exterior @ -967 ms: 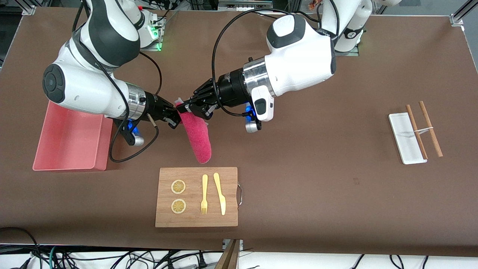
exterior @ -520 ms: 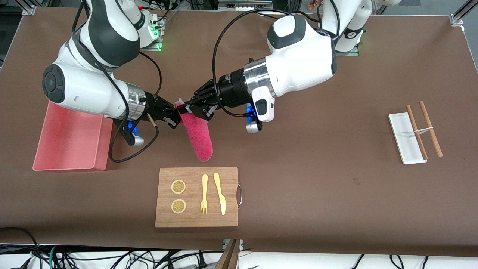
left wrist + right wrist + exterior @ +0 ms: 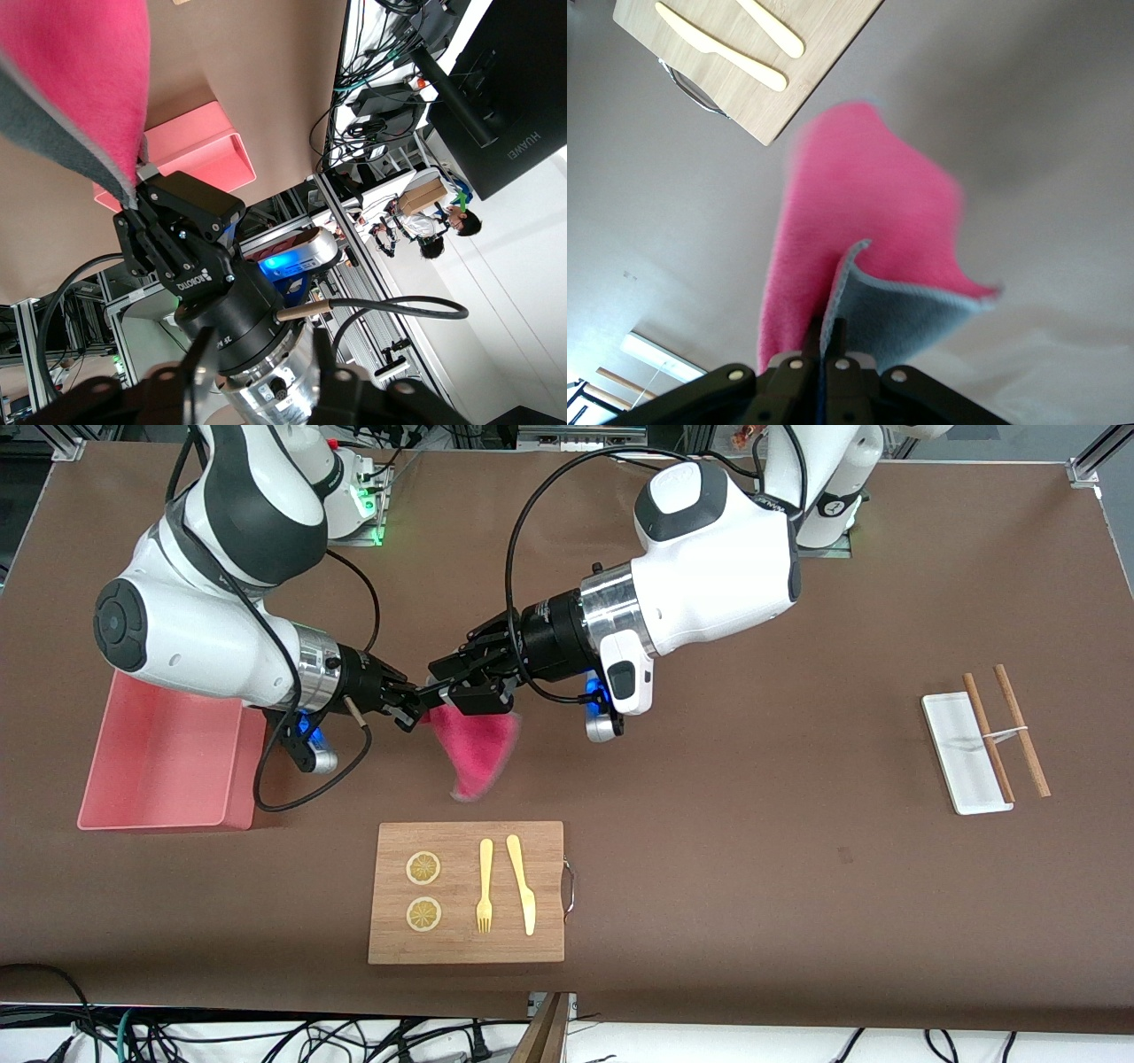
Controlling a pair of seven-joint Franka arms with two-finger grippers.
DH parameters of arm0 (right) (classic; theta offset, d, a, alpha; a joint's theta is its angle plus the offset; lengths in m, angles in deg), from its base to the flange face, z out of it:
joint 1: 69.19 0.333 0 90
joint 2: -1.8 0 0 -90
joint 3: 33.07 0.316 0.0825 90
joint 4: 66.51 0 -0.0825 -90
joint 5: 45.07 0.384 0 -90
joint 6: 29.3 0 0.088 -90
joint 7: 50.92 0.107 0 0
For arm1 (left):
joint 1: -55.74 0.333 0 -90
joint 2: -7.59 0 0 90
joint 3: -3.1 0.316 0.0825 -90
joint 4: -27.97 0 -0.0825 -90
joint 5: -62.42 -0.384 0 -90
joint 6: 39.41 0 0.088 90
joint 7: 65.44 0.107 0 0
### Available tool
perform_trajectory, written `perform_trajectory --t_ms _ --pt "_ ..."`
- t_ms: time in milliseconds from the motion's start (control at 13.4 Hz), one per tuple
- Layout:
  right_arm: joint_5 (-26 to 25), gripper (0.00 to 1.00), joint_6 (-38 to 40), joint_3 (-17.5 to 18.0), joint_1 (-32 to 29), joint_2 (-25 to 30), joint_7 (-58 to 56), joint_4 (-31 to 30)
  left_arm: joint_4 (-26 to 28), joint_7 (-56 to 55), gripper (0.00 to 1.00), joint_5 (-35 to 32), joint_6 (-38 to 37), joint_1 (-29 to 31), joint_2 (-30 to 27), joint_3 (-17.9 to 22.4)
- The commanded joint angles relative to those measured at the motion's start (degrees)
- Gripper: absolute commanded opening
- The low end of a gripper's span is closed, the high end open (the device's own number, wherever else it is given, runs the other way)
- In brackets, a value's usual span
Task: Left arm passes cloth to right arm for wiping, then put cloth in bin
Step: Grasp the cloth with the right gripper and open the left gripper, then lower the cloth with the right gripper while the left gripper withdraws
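The magenta-pink cloth [image 3: 474, 748] with its grey backing hangs over the table, on my side of the wooden board. My right gripper [image 3: 415, 707] is shut on its top edge; the right wrist view shows the fingers [image 3: 827, 332] pinching the cloth [image 3: 868, 212]. My left gripper [image 3: 447, 682] is open beside the cloth's top and holds nothing. In the left wrist view its fingers [image 3: 261, 345] stand wide apart, with the cloth [image 3: 80, 71] hanging from the right gripper [image 3: 146, 181]. The salmon-pink bin [image 3: 159, 819] stands at the right arm's end, and also shows in the left wrist view [image 3: 199, 155].
A wooden board [image 3: 465, 948] with two lemon slices, a yellow fork and a yellow knife lies nearer to the front camera than the cloth. A small white tray [image 3: 952, 753] with brown chopsticks lies at the left arm's end.
My left gripper has opened and let go of the cloth. The cloth now hangs from my right gripper alone and has swung and spread out.
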Motion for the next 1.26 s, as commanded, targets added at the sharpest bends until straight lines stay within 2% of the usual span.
perform_trajectory --t_ms 0,74,223,446,595,743,967,1190 --pt "1.0 0.00 0.8 0.1 -0.2 -0.1 -1.2 0.3 -2.1 -0.4 0.96 1.9 -0.2 1.1 0.6 0.2" --pt "0.7 0.00 0.9 0.1 0.1 -0.7 -1.1 0.3 -2.0 -0.4 1.00 1.9 -0.3 1.5 0.5 0.2" --pt "0.4 0.00 1.2 0.1 0.2 -2.1 -2.2 0.2 -1.1 0.1 1.00 -0.4 -0.6 3.4 -1.2 0.9" --pt "-2.5 0.00 3.5 0.1 0.6 -5.4 -6.5 0.1 7.7 1.4 1.00 -12.9 -1.3 6.4 -7.7 0.6" --pt "-5.5 0.00 3.4 0.1 2.9 -7.3 -6.5 0.2 13.0 5.8 1.00 -16.4 -3.2 8.1 -11.6 0.8" --pt "-8.0 0.00 2.9 0.1 5.8 -9.2 -6.6 0.4 19.5 12.3 1.00 -17.1 -4.8 10.5 -16.1 0.9" --pt "-7.7 0.00 1.4 0.2 8.9 -10.6 -7.0 0.6 27.1 25.6 1.00 -17.5 -12.7 16.9 -21.6 0.9" --pt "-7.1 0.00 -0.2 0.3 11.4 -10.9 -6.3 0.6 27.6 33.7 1.00 -26.2 -26.6 23.6 -24.5 0.8"
